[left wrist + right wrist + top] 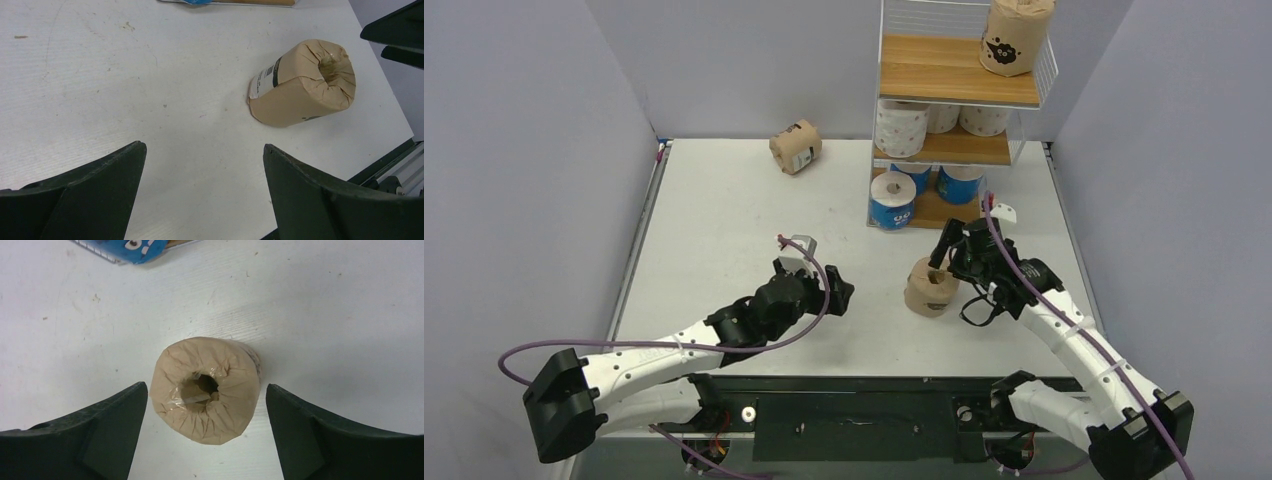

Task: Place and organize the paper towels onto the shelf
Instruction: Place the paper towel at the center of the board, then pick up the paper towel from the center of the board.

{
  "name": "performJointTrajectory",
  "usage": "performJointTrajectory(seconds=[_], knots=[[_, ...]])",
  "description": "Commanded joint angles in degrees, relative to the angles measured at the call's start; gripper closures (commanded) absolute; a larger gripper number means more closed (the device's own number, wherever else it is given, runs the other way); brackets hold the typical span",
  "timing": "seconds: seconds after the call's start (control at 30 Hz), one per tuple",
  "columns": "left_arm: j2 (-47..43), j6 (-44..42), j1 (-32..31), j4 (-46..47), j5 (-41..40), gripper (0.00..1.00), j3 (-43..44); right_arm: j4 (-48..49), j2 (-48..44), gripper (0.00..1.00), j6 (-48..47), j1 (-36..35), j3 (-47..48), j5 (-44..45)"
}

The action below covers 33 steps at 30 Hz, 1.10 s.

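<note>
Right gripper [205,387] spread above a brown roll [220,365]; left gripper [204,146] spread, holding nothing.

Right wrist view: the brown roll stands on end on the table [714,220], centred below the two right fingers, with bare table showing on each side and no contact seen. From the left jaws the same roll lies ahead and off to the right, outside the gap. Beyond the right jaws stands the shelf [954,70]: blue-and-white rolls [892,200] on the bottom tier, white rolls [901,128] on the middle, a second brown roll [1014,35] on top. A third brown roll [795,147] lies on its side far ahead of the left jaws.
</note>
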<state>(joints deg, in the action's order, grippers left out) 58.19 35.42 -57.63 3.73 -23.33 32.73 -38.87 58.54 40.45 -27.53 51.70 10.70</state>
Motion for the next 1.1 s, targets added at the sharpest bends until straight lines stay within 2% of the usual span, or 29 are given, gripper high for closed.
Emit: performJointTrajectory(seconds=[0.0,0.13,0.23,0.47,0.53,1.07], knots=[[0.9,0.8,0.3,4.1,1.4,0.14,0.6,2.9,-2.5,0.17,4.6,5.2,-4.5,-3.6],[1.5,1.0,0.3,4.0,1.6,0.14,1.0,4.8,-6.0,0.22,8.7,7.8,-9.0,-6.1],[1.8,1.1,0.3,4.1,1.6,0.14,1.1,3.8,-6.0,0.29,8.3,7.9,-9.1,-6.4],[2.9,1.5,0.3,4.2,2.1,0.14,1.6,4.5,-4.5,0.35,7.3,7.9,-10.8,-6.9],[3.2,1.5,0.3,4.2,2.1,0.14,1.7,5.4,-3.9,0.41,7.0,7.9,-11.8,-7.3],[5.0,1.2,0.3,4.3,2.4,0.14,2.7,7.6,0.2,0.5,4.9,7.2,-12.7,-9.2]])
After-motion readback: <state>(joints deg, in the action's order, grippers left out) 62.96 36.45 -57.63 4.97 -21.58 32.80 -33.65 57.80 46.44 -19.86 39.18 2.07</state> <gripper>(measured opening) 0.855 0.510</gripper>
